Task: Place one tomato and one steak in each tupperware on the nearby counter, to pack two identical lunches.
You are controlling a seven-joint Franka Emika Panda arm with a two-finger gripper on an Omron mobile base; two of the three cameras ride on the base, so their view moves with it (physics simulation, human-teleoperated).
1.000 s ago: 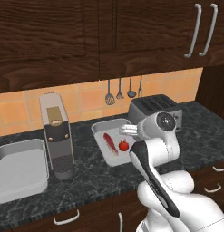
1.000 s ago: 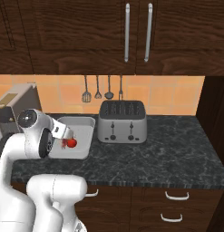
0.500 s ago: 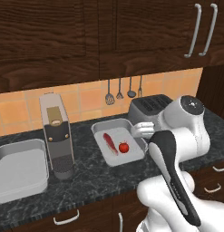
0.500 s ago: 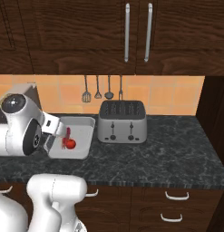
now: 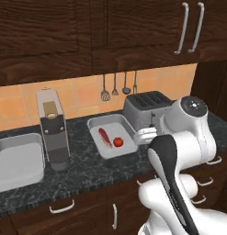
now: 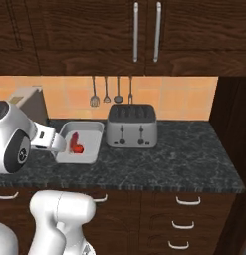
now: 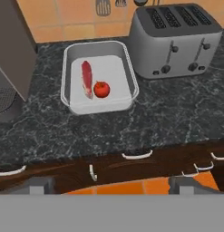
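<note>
On the black counter [image 5: 87,170] a grey tupperware [image 5: 95,124] holds a red steak [image 5: 104,137] and a tomato [image 5: 118,142] side by side. The same tupperware [image 7: 67,68], steak [image 7: 87,78] and tomato [image 7: 101,89] show in the hand view, and the tupperware [image 6: 94,127] shows again from the right base. At the far left stands a second tupperware [image 5: 18,160] with nothing showing inside. My gripper [image 7: 111,185] is open, its fingertips [image 7: 40,185] wide apart. It hangs above the counter's front edge, well back from the filled tupperware, holding nothing.
A tall coffee machine [image 5: 53,128] stands between the two tupperwares. A silver toaster [image 5: 144,106] sits right of the filled one, with utensils [image 5: 115,85] hanging on the wall behind. Dark drawers with silver handles [image 7: 137,155] run below the counter.
The arm has swung back from the filled tupperware toward the base, and the hand now sits off its right edge. Steak and tomato have stayed put. The jaws remain open.
</note>
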